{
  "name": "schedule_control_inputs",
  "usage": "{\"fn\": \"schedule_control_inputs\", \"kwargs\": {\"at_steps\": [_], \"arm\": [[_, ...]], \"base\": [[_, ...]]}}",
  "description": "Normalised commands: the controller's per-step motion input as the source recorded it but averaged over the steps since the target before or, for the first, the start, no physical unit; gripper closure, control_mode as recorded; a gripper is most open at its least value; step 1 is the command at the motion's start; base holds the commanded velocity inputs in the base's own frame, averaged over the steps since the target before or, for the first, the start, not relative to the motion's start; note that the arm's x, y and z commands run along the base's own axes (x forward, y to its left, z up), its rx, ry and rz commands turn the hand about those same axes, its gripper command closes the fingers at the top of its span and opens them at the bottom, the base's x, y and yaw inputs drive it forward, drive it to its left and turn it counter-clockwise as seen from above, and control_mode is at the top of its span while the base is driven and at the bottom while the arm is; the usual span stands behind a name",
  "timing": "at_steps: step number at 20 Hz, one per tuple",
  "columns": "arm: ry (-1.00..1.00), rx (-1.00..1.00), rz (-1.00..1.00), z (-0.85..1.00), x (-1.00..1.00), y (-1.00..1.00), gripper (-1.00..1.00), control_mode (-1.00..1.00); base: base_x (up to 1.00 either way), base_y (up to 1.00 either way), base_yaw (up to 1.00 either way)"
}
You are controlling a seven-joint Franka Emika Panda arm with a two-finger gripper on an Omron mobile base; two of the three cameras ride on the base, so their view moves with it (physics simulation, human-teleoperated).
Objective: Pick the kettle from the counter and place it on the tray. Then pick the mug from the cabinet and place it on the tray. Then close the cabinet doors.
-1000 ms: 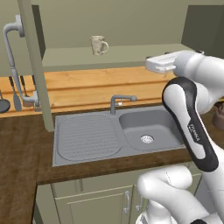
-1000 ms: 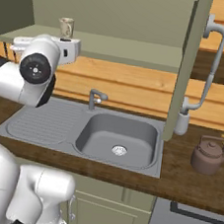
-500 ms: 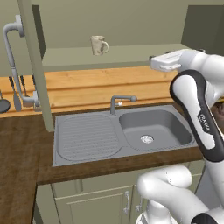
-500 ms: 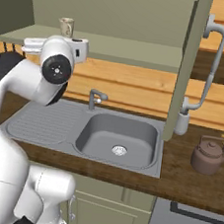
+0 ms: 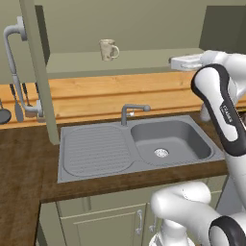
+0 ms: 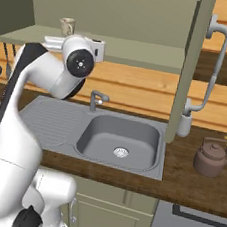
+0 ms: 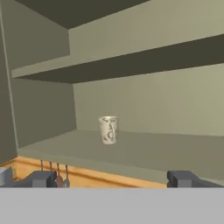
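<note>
Your claw (image 7: 112, 178) is spread wide with nothing between its tips; in the hand view the two dark fingertips (image 7: 40, 178) stand far apart at the bottom, aimed into the open cabinet (image 7: 144, 105). The mug (image 7: 108, 129) stands upright on the lower shelf, well ahead of the claw and apart from it. From the left base view you see the mug (image 5: 108, 49) toward the left part of the shelf, handle turned to the right, while the hand sits at the shelf's right end, level with its front edge. The right base view shows the mug (image 6: 67, 26) behind and above the arm's wrist.

The cabinet doors (image 5: 39, 72) are swung open; one shows edge-on at the left of the left base view, the other (image 6: 191, 69) edge-on in the right base view, each with its curved grey bar handle (image 6: 214, 72).

The kettle (image 6: 212, 158) sits on the worktop (image 6: 188, 177) to the right of the sink (image 6: 117, 138), just beyond the open door.
</note>
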Motion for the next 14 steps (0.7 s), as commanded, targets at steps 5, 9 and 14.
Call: {"fn": "schedule_control_inputs", "kwargs": {"at_steps": [5, 9, 14], "arm": [[0.05, 0.01, 0.00, 0.10, 0.44, 0.02, -1.00, -1.00], [0.06, -0.13, 0.00, 0.02, 0.37, 0.40, -1.00, -1.00], [0.02, -0.21, 0.00, 0.00, 0.25, 0.46, -1.00, -1.00]], "base": [[0.00, 0.00, 0.00], [0.00, 0.00, 0.00], [0.00, 0.00, 0.00]]}}
